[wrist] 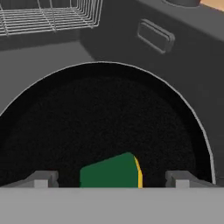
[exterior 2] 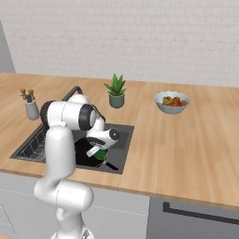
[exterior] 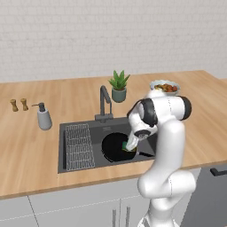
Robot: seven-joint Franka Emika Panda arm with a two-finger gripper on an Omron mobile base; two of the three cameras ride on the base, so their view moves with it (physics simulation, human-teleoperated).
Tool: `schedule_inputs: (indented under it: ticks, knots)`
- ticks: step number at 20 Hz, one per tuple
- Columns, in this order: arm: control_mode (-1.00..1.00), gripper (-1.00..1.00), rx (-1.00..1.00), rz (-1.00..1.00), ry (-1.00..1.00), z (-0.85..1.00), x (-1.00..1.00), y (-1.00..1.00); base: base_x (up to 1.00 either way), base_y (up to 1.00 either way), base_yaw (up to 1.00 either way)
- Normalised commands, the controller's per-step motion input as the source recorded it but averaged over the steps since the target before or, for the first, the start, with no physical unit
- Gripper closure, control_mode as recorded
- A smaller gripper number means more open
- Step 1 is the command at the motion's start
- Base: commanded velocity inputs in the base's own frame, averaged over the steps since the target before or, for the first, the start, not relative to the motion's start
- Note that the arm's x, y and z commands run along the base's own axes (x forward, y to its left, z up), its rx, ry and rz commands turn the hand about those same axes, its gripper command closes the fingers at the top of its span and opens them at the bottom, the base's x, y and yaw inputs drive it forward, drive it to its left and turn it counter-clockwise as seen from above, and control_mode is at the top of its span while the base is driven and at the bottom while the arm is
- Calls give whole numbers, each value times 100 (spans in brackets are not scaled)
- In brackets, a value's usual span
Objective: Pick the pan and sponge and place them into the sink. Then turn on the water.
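So the pan [exterior: 116, 146] is sitting in the sink [exterior: 76, 166] beside the wire rack [exterior: 80, 146], and the sponge [wrist: 111, 171] looks to be lying in the pan, right between the fingertips. The gripper [wrist: 111, 178] is down low over it with its jaws spread wide, touching neither side, so I'd say the sponge is let go. The faucet [exterior: 104, 104] behind the basin looks like what's left.

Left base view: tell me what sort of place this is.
A rendered home kitchen, most likely: a light wooden countertop holds a recessed dark grey sink basin with a dark angular faucet, and a grey soap dispenser bottle stands beside it.
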Motion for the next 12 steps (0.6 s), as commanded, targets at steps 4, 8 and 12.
schedule_inputs:
  ticks: [4,8,12]
  knots:
    - [-100,-100,3,5,-1,100,-6,-7,0,0,0]
    - [-100,-100,6,0,-16,100,-31,-26,0,0,0]
    - [-100,-100,8,0,-23,100,-48,-36,0,0,0]
